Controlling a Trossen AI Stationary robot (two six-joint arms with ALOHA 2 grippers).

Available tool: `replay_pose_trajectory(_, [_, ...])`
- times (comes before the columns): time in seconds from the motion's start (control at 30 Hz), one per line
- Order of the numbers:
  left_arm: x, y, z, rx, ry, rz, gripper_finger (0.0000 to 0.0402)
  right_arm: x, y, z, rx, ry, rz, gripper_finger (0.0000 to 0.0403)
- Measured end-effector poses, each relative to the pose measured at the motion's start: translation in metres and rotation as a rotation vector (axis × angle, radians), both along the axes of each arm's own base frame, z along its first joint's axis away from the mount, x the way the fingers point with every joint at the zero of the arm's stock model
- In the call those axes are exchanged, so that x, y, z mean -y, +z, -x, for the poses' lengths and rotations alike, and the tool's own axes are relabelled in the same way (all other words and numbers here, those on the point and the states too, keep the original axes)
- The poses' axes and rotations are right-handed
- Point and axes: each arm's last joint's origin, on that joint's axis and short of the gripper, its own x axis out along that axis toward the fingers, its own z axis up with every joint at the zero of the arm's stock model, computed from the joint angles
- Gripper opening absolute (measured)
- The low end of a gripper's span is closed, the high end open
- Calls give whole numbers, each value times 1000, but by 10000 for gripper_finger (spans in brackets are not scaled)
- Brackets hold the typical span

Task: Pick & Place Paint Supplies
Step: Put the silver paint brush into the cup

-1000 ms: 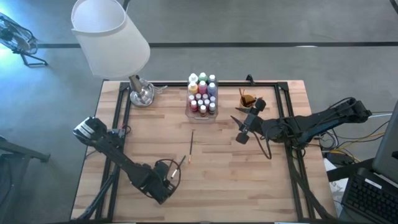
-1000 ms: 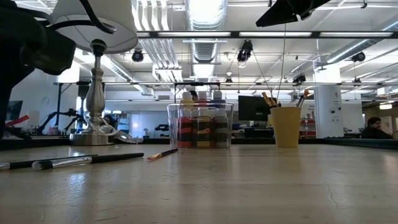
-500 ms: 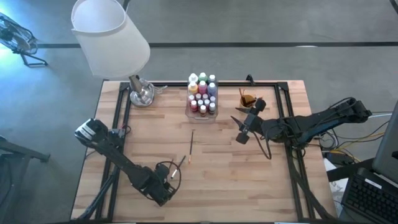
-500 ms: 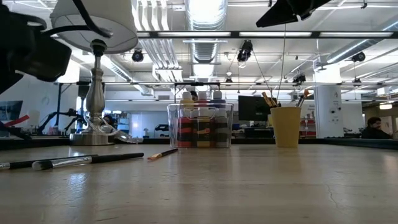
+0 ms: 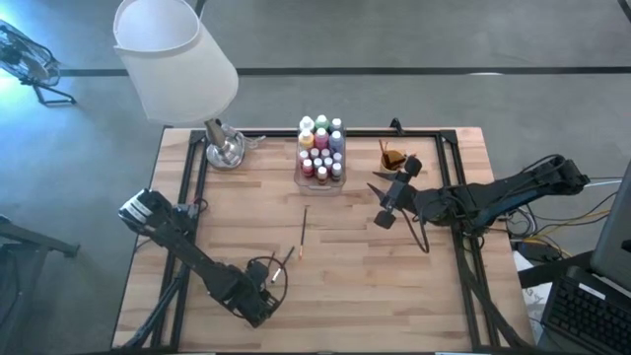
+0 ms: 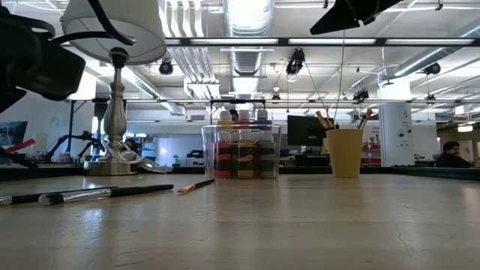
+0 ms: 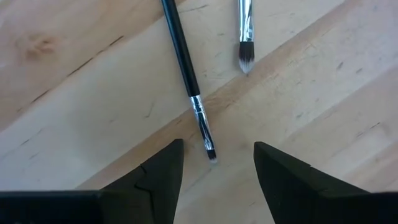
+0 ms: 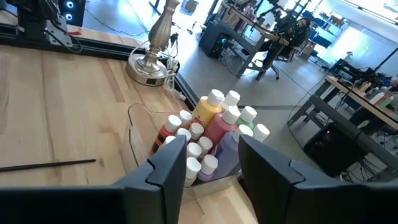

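Two thin dark-handled paintbrushes (image 7: 183,56) (image 7: 245,31) lie flat on the wooden table near its near-left part. My left gripper (image 7: 214,149) points down just above them, open, with the bristle tip of one brush (image 7: 210,154) showing between its fingers, untouched. A third brush (image 5: 303,232) with an orange end lies mid-table. Paint bottles with white caps (image 8: 208,124) stand in a clear box (image 5: 321,153) at the far middle. My right gripper (image 8: 211,149) hangs raised to the right of the box (image 5: 380,197), open and holding nothing.
A yellow cup (image 5: 392,156) holding several brushes stands right of the clear box. A lamp with a white shade (image 5: 173,54) and metal base (image 5: 225,150) stands at the far left corner. A dark frame (image 5: 192,197) runs along the table's edges.
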Motion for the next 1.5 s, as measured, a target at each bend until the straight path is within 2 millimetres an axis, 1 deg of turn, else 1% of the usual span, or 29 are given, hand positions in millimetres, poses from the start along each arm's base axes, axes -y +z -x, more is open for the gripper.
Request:
replay_pose_trajectory(0.6, [0,-1,3,-27,-9,-9,197,0,0,0,-2,1,2,116])
replay_pose_trajectory(0.87, [-2,-2,4,-10,-24,-59,146,0,0,0,-2,1,2,112])
replay_pose_trajectory(0.97, [-3,-4,5,-6,-30,-78,127,0,0,0,-3,1,2,118])
replay_pose_trajectory(1.2, [-11,-16,11,7,-31,-139,87,0,0,0,-2,1,2,140])
replay_pose_trajectory(1.33, [-12,-21,12,34,-61,-136,70,0,0,0,-2,0,1,147])
replay_pose_trajectory(1.5, [-14,-25,13,26,-67,-126,45,0,0,0,-2,0,0,151])
